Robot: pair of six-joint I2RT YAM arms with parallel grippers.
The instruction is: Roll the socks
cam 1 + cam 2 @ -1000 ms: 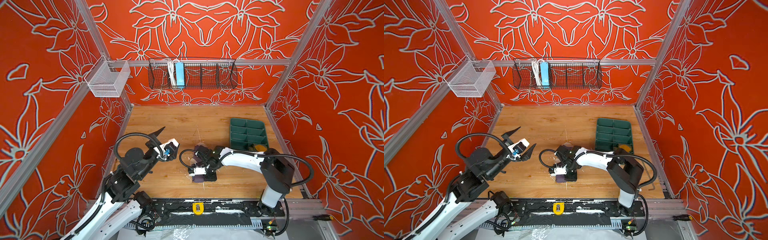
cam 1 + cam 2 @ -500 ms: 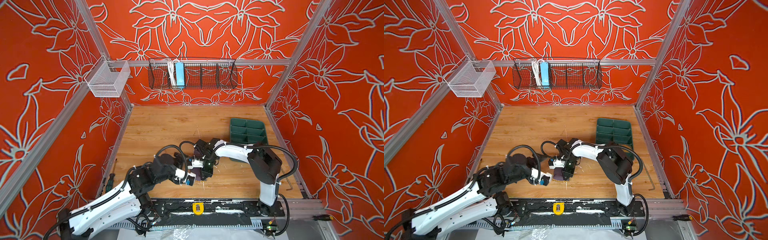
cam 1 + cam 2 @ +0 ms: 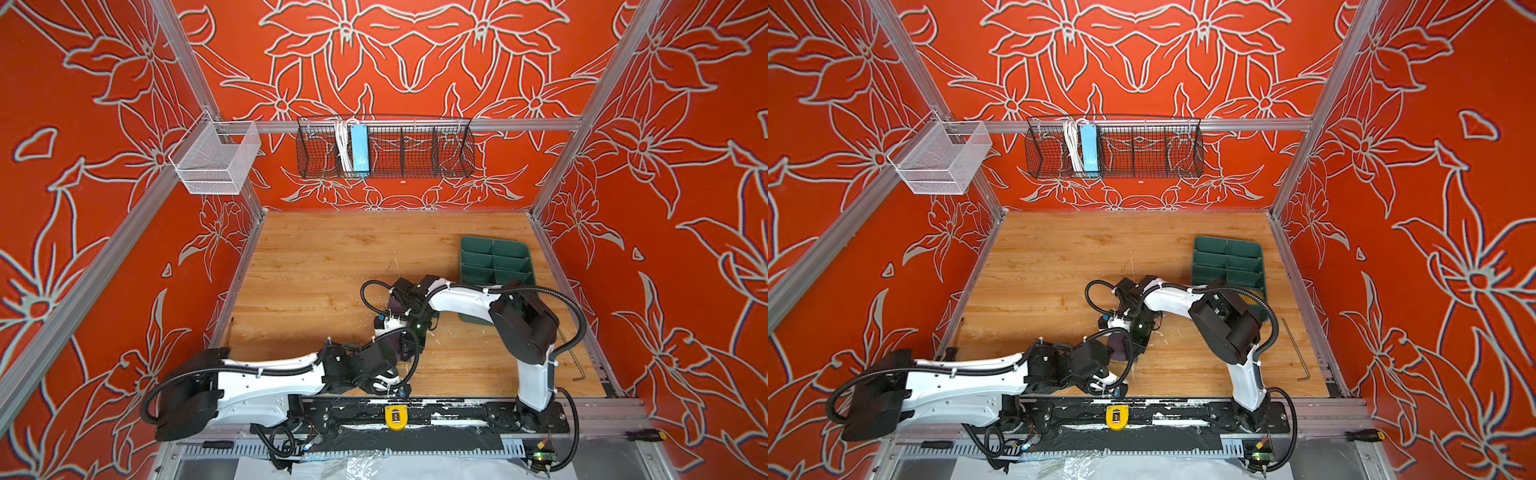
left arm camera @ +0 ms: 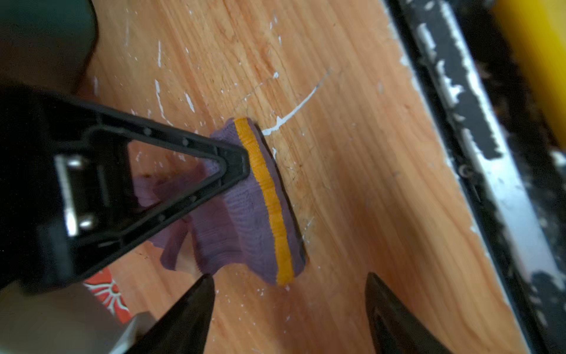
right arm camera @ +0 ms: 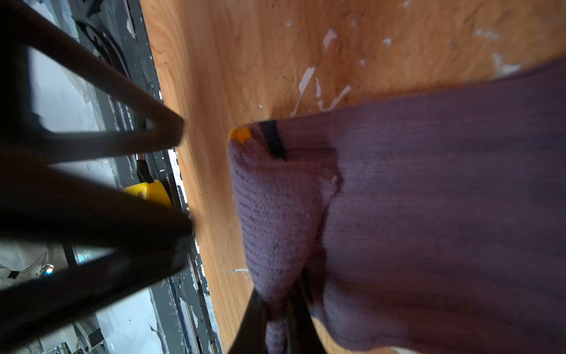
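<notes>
**Purple sock pinned near mid-table, cuff end not yet gripped**

The purple sock (image 3: pixel 1118 347) is seen on the wooden table (image 3: pixel 1038 270), a little toward 6 o'clock from its middle, with the green tray (image 3: pixel 1227 257) at 2 o'clock of it. A fold of its fabric (image 5: pixel 428 199) is pinched between the closed jaws of the right gripper (image 5: pixel 277 309), whose arm is set in from 3 o'clock. The left gripper (image 4: pixel 289 277), set in from 8 o'clock, is spread with nothing held, poised at the end bearing the yellow cuff stripe (image 4: pixel 269 196). The roll is judged barely begun. Next, that cuff end is to be clamped and turned over toward the pinned fold without the fabric being dragged. The second sock cannot be made out.
</notes>
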